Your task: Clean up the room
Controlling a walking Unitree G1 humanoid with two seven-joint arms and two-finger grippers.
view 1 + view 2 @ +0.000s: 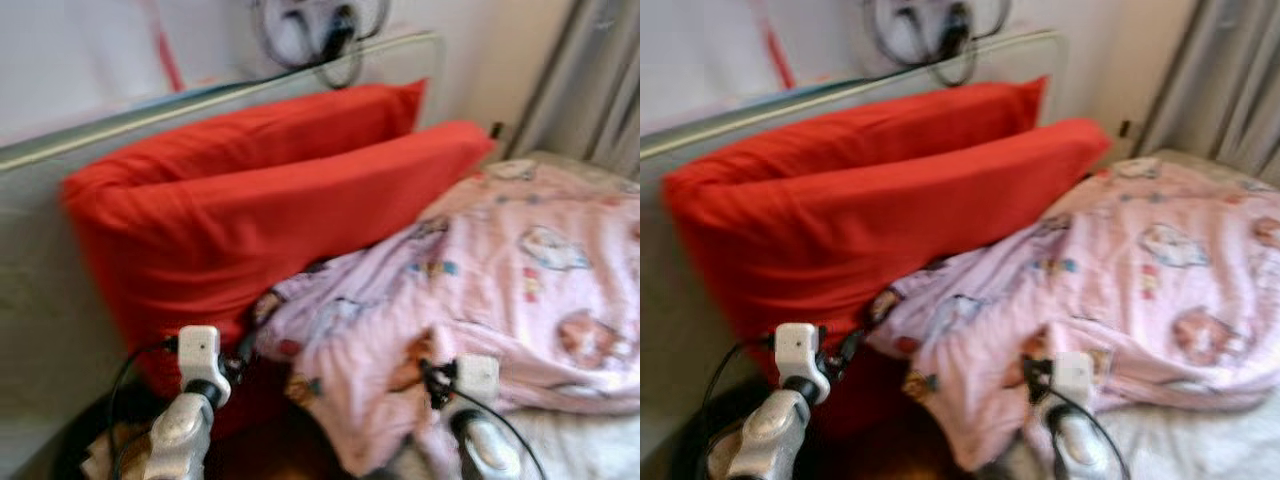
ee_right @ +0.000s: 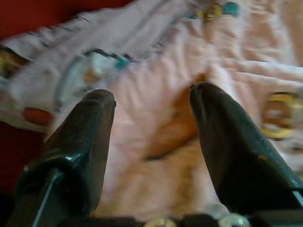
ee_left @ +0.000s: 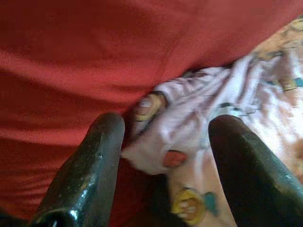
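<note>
Here, a thick red cushion, folded double, stood on edge against the pale headboard [image 1: 40,300] of a bed. A pink blanket [image 1: 500,290] printed with cartoon figures lay crumpled across the bed, its near corner bunched up against the foot of the cushion. A grey curtain [image 1: 590,80] hung at the far right, and a dark looped object on the wall above the headboard was too blurred to name.

The left tool [image 3: 163,156] was held low in front of the cushion, its two black fingers [image 3: 90,165] spread wide with nothing between them; in the left wrist view they framed the folded blanket corner where it touched the red fabric, though whether the tips touched the cloth could not be told. The right tool [image 2: 151,132] hovered over the rumpled pink blanket, likewise wide open and gripping nothing, with its fingers [image 2: 232,151] on either side of a raised fold in the fabric. Both silver arms reached up from the lower edge of the head views, the left arm [image 1: 185,420] near the cushion and the right arm [image 1: 480,430] by the blanket's edge.
</note>
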